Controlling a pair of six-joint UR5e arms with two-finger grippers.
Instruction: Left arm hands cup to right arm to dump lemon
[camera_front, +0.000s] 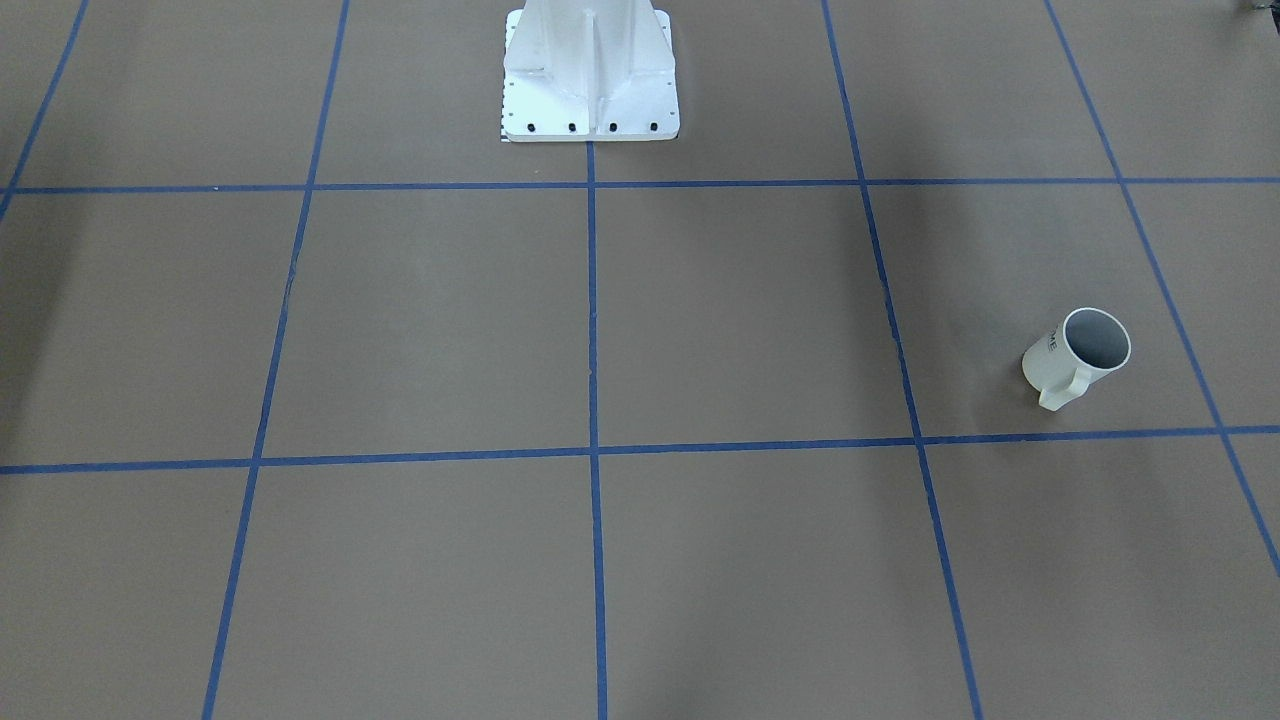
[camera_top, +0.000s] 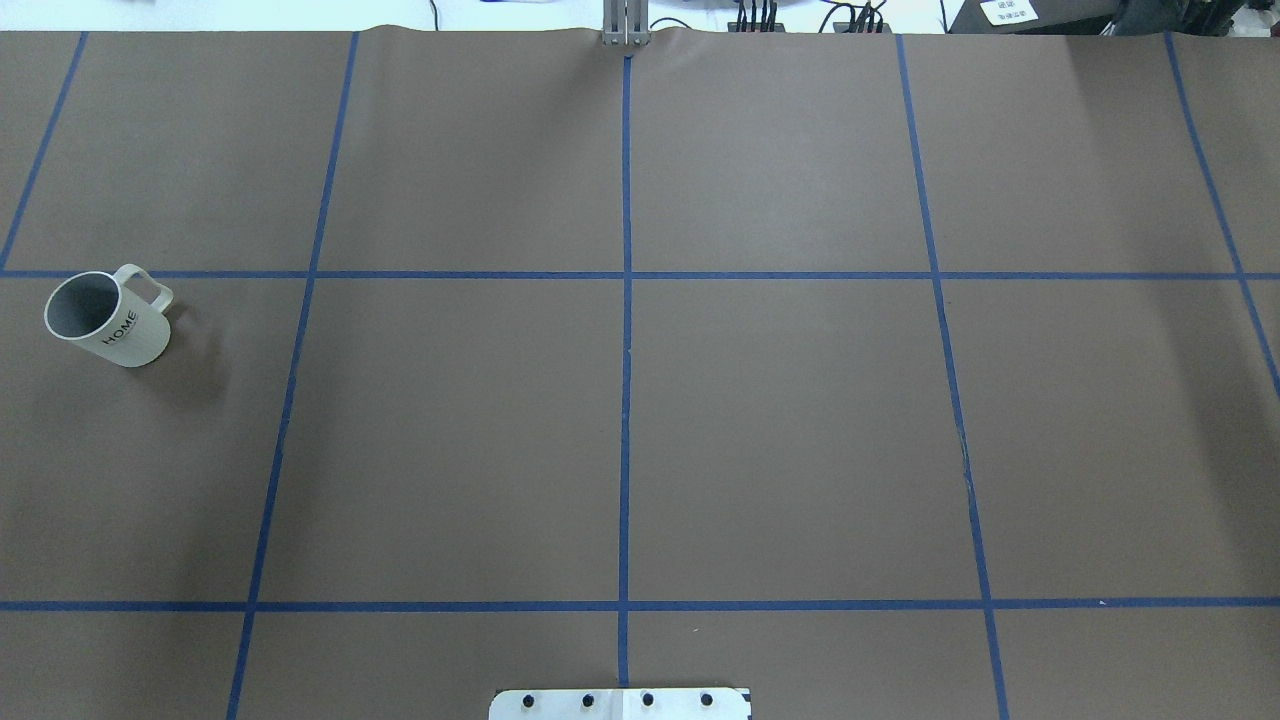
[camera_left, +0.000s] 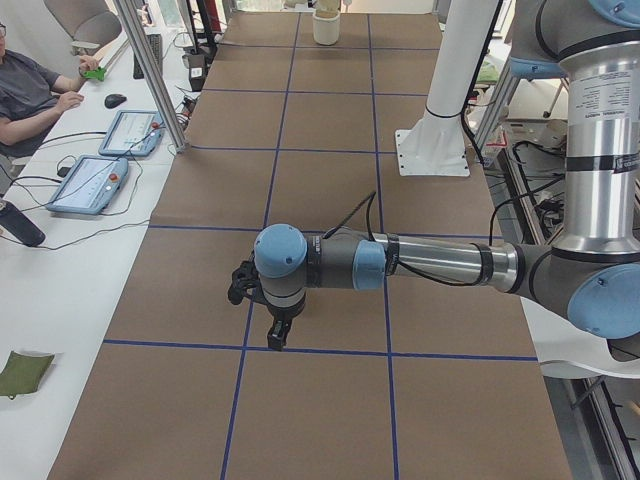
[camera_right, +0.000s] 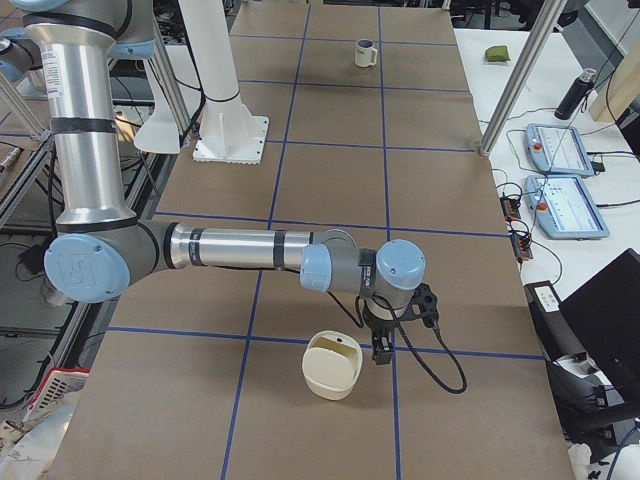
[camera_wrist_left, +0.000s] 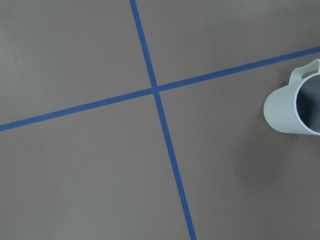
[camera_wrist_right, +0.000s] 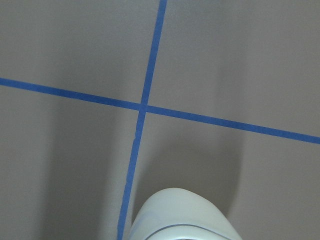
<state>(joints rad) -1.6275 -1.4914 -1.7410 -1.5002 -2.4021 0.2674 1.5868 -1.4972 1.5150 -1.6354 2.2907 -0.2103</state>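
Standing upright near the edge of the bench (camera_top: 800, 450) on the robot's left you will find the cup (camera_top: 108, 318); for the left gripper (camera_left: 273, 332) and right gripper (camera_right: 380, 348) you cannot tell the claw's opening.

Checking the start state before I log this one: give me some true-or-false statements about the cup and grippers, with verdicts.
The cup stands upright on the table. True.
The left gripper holds the cup. False: the cup stands free, nothing touching it.
The cup is on the robot's right half. False: it is on the left half.
The cup's side reads HOME. True.
A cream container sits beside the right gripper. True.
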